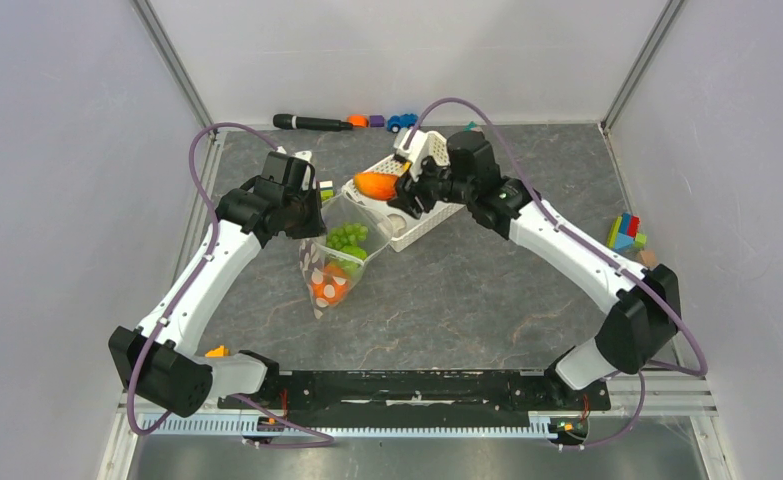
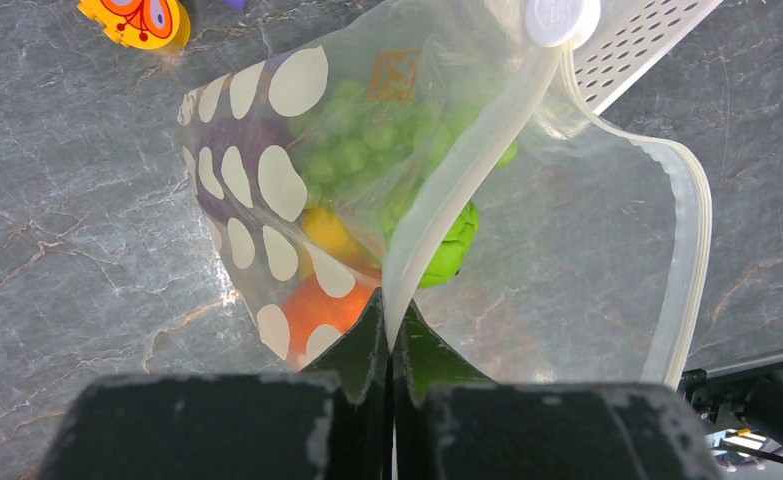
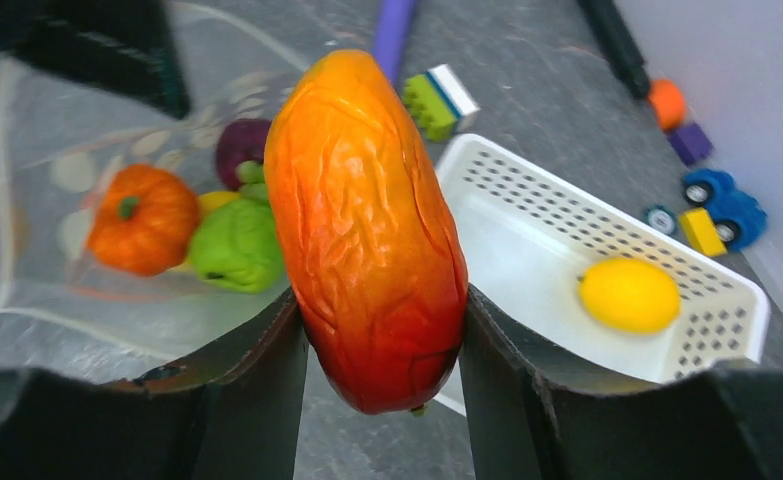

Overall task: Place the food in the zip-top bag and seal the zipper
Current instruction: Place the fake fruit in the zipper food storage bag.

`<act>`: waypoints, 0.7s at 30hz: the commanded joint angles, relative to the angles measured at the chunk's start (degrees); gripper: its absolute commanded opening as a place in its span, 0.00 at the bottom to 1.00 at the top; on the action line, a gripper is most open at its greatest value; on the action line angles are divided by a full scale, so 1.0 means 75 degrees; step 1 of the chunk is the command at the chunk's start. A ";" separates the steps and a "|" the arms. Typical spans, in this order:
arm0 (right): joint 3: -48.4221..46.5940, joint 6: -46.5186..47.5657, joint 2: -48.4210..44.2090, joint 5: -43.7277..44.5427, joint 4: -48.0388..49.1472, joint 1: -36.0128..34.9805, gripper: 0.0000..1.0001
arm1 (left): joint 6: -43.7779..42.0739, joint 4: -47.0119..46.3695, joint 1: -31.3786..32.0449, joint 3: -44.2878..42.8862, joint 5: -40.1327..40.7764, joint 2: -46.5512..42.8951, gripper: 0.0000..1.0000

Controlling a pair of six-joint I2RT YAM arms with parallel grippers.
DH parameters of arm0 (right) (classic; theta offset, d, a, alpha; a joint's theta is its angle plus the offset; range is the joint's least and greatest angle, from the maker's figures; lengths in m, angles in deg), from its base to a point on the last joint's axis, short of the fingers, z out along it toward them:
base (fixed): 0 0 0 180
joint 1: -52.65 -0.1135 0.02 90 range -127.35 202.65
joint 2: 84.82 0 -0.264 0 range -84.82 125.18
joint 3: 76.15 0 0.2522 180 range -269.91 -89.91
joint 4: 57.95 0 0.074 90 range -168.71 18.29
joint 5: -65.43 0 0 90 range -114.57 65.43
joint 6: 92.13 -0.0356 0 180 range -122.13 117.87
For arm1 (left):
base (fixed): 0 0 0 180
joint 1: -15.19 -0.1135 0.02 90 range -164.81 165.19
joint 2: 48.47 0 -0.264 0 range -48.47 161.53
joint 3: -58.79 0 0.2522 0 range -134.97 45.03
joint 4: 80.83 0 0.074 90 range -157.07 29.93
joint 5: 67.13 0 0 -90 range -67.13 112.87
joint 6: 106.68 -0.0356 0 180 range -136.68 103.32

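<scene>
A red-orange fruit [image 3: 367, 230] in right tool [image 3: 382, 335], seemingly above bag [image 2: 577, 250] in left tool [image 2: 389, 335]

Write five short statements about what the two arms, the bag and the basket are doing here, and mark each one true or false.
1. The right tool grips an orange-red fruit. True.
2. The basket holds nothing. False: a yellow fruit lies in it.
3. The left tool pinches the bag by its edge. True.
4. The bag is sealed shut. False: its mouth gapes open.
5. Green grapes are inside the bag. True.
</scene>
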State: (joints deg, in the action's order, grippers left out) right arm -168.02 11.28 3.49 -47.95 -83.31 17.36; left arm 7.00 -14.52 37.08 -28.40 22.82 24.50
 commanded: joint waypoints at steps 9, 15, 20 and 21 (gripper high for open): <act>-0.1639 0.0860 0.0956 0.2036 -0.2510 -0.1700 0.24 | -0.0264 -0.0196 0.0009 -0.0059 -0.0182 -0.0138 0.02; -0.2852 0.0925 0.1994 0.2657 -0.3054 -0.2320 0.27 | -0.0263 -0.0221 0.0008 -0.0051 -0.0237 -0.0187 0.02; -0.3118 0.0549 0.2492 0.2619 -0.2784 -0.2594 0.30 | -0.0263 -0.0234 0.0019 -0.0030 -0.0352 -0.0184 0.02; -0.3155 0.0414 0.2568 0.2625 -0.2714 -0.2618 0.30 | -0.0267 -0.0234 0.0012 -0.0036 -0.0398 -0.0167 0.02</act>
State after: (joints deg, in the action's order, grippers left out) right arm -188.35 17.16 21.02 -29.04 -104.92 -1.26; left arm 7.00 -14.41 37.06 -28.38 22.20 24.48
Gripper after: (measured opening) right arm 0.565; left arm 0.032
